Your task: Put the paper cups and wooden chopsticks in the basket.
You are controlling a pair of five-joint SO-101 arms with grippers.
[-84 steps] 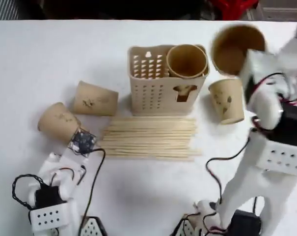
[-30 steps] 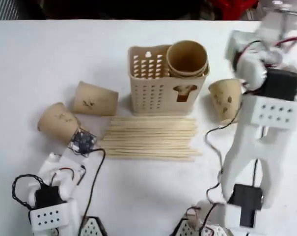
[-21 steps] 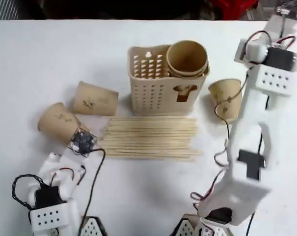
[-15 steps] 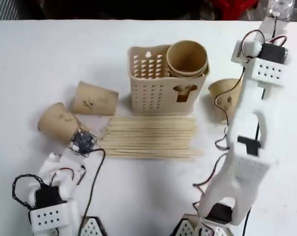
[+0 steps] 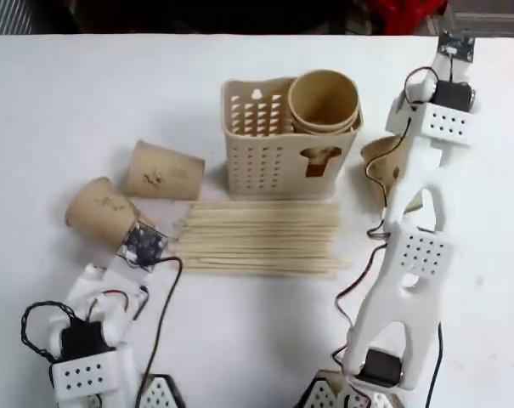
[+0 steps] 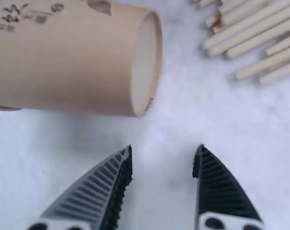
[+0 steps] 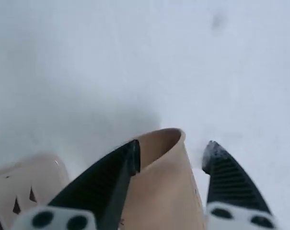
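Note:
A beige slotted basket [image 5: 265,161] stands mid-table with nested paper cups [image 5: 324,102] in its right compartment. Two paper cups lie on their sides at the left, one [image 5: 163,171] nearer the basket and another [image 5: 99,209] by the left arm. My left gripper [image 6: 164,151] is open just short of that cup's base [image 6: 73,57]. Wooden chopsticks [image 5: 258,238] lie in a flat bundle in front of the basket. A further cup [image 5: 377,161] lies right of the basket, partly hidden under the right arm. My right gripper [image 7: 171,148] is open with this cup's wall [image 7: 164,187] between its fingers.
The right arm [image 5: 409,263] stretches from the front edge up past the basket's right side. The left arm's base [image 5: 82,365] sits at the front left. Chopstick ends [image 6: 250,43] lie close to the left gripper. A basket corner [image 7: 29,187] is beside the right gripper.
The right arm let a cup go into the basket, nested in the one there, then swung right and came down over the cup beside the basket. The left arm has kept still.

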